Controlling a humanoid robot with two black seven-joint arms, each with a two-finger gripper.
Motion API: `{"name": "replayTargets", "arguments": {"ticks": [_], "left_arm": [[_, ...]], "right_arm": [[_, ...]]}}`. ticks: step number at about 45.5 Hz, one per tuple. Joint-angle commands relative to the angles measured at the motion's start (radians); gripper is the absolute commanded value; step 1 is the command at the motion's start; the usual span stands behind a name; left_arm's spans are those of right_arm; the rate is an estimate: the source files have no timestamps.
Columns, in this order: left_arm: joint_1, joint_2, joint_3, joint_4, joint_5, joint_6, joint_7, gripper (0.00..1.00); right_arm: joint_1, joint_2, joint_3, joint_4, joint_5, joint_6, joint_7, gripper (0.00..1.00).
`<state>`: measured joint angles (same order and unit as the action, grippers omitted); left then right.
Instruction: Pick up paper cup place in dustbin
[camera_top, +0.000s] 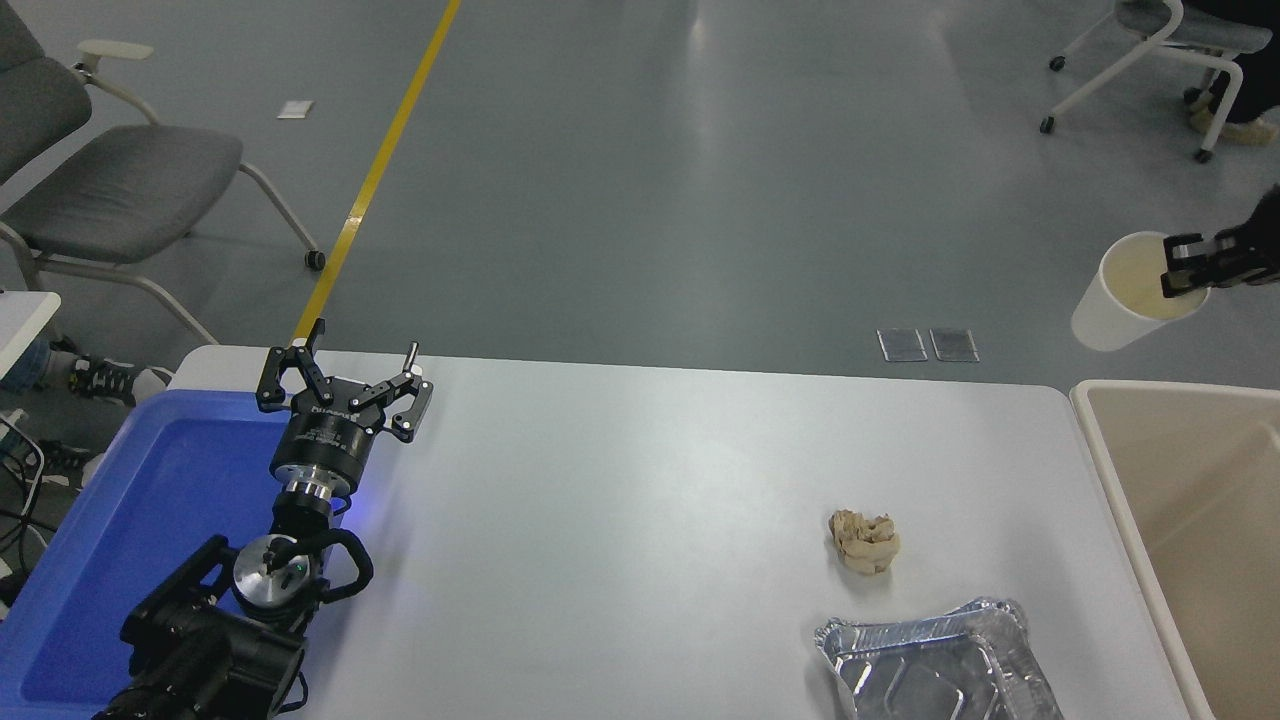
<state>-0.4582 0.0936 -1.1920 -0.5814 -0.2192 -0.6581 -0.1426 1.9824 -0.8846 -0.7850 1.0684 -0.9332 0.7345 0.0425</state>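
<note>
Cup (1115, 305): small white paper, tapered, rolled rim, pale cream inside. It's in the air at the right edge, tilted with the mouth toward the camera, above the floor beyond the table's far right corner and beyond the bin's far rim. Right gripper (1185, 278) comes in from the right edge, mostly cut off; black fingers pinch the cup's rim, one inside the mouth, clamped on the wall.

Bin (1100, 440): cream-beige plastic, rectangular, thick rounded rim, smooth inside, sits just off the table's right edge, partly out of frame. Nothing visible in it.

Table (620, 500): white, smooth, rounded corners. On it, right of centre: crumpled tan paper ball (865, 541), rough and creased. Near it, toward the camera: shiny foil tray (940, 660), wrinkled rim, ribbed bottom, cut by the lower edge. Both well apart from the cup.

Left gripper (345, 385): black metal, parked at lower left, fingers spread apart, holding nothing, over the far edge of a blue tray (120, 540), glossy plastic, at the table's left side.

Background: grey glossy floor, yellow stripe (385, 150), grey padded chair (110, 190) upper left, white-framed wheeled chair (1150, 50) upper right.
</note>
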Motion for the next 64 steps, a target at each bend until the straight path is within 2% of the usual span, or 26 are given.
{"name": "replayTargets", "arguments": {"ticks": [1,12,17,26,35,42,47,54,64], "left_arm": [[0.000,0.000,0.000,0.000,0.000,0.000,0.000,0.99],[0.001,0.000,0.000,0.000,0.000,0.000,0.000,0.99],[0.001,0.000,0.000,0.000,0.000,0.000,0.000,0.99],[0.001,0.000,0.000,0.000,0.000,0.000,0.000,0.99],[0.001,0.000,0.000,0.000,0.000,0.000,0.000,0.99],[0.000,0.000,0.000,0.000,0.000,0.000,0.000,0.99],[0.001,0.000,0.000,0.000,0.000,0.000,0.000,0.99],[0.001,0.000,0.000,0.000,0.000,0.000,0.000,0.99],[0.001,0.000,0.000,0.000,0.000,0.000,0.000,0.99]], "right_arm": [[0.093,-0.026,-0.043,0.005,0.014,-0.027,-0.018,0.00],[-0.033,-0.109,-0.039,-0.189,0.184,-0.217,-0.029,0.00],[-0.158,-0.131,-0.033,-0.350,0.402,-0.346,-0.029,0.00],[-0.396,-0.125,0.062,-0.494,0.789,-0.495,-0.038,0.00],[-0.709,-0.074,0.301,-0.599,1.030,-0.693,-0.047,0.00],[-0.994,0.024,0.587,-0.660,1.062,-0.843,-0.047,0.00],[-1.175,0.169,0.768,-0.819,1.062,-0.869,-0.053,0.00],[-1.254,0.375,0.877,-1.054,1.064,-0.859,-0.073,0.00],[-1.355,0.454,0.975,-1.068,1.065,-0.865,-0.072,0.00]]}}
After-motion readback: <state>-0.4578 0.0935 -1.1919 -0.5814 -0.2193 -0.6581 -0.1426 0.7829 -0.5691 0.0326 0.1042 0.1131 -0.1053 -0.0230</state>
